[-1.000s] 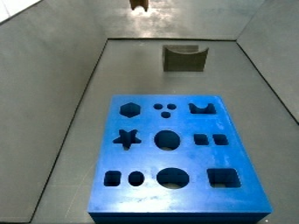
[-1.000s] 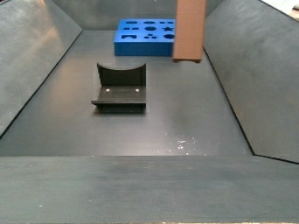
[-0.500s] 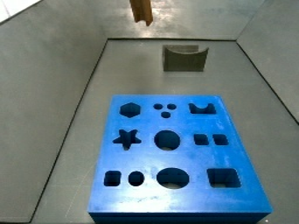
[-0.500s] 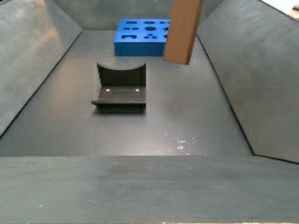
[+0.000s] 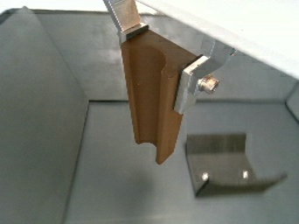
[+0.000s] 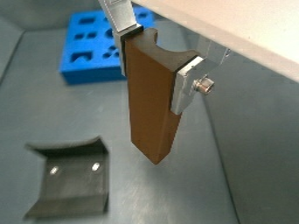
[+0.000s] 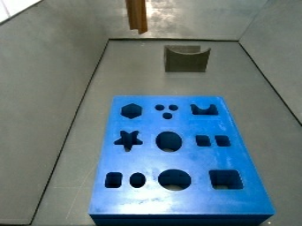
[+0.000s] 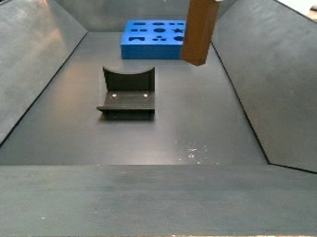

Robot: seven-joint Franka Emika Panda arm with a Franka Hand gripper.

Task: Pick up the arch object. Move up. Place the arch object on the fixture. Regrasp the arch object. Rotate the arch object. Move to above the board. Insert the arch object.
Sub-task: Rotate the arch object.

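- Up close in a wrist view, the gripper (image 5: 162, 54) pinches the arch object (image 5: 153, 101) between its two silver plates, one finger (image 5: 125, 16) against one narrow face and the other against the opposite face near the block's upper end.
- Below the arch object's lower end and off to one side, the fixture (image 5: 226, 163) sits on the grey floor (image 5: 47, 131), well apart from the block, its curved wall and two small screws showing.
- Likewise in the other wrist picture, the gripper (image 6: 156, 52) clamps the arch object (image 6: 153, 105), which hangs lengthwise from the fingers (image 6: 184, 84) clear of the floor (image 6: 216, 166).
- Beyond the arch object lies the board (image 6: 96, 47), its dark cut-outs visible; the fixture (image 6: 70, 178) stands on the floor on the near side of the block, apart from it.
- From a side view, the arch object (image 7: 137, 15) hangs upright at the frame's upper edge, above and beyond the fixture (image 7: 185, 58); the gripper itself is cut off here.
- The board (image 7: 177, 155) lies flat on the floor (image 7: 94, 97), nearer the camera than the fixture, with hexagon, star, round, square and arch holes.
- From a side view, the arch object (image 8: 199, 31) hangs slightly tilted, in the air, overlapping the board (image 8: 152, 38) behind it.
- The fixture (image 8: 128, 93) rests on the floor (image 8: 136, 139) nearer the camera than the board, untouched by the block.
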